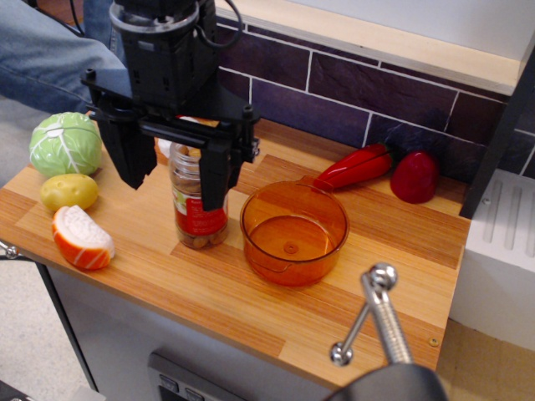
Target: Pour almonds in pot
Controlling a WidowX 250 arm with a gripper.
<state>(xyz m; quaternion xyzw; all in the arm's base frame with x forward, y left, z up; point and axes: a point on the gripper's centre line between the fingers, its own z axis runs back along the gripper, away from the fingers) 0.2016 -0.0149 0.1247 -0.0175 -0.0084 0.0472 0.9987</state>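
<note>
A tall clear plastic jar (199, 209) with a red and white label stands upright on the wooden counter (209, 292). Brown almonds (201, 238) show through its bottom. The translucent orange pot (280, 269) stands empty just right of the jar, its small flat handle (306, 180) pointing to the back. My black gripper (175, 194) hangs over the jar with its jaws apart. The left finger (132, 159) is clear of the jar on its left. The right finger (215, 175) overlaps the jar's right side. The jar has no lid on.
A green cabbage (65, 142), a yellow potato (68, 190) and an orange-and-white wedge (82, 238) lie at the counter's left end. A long red pepper (355, 167) and a round red vegetable (415, 175) lie by the tiled back wall. A metal rod (376, 317) is in the foreground.
</note>
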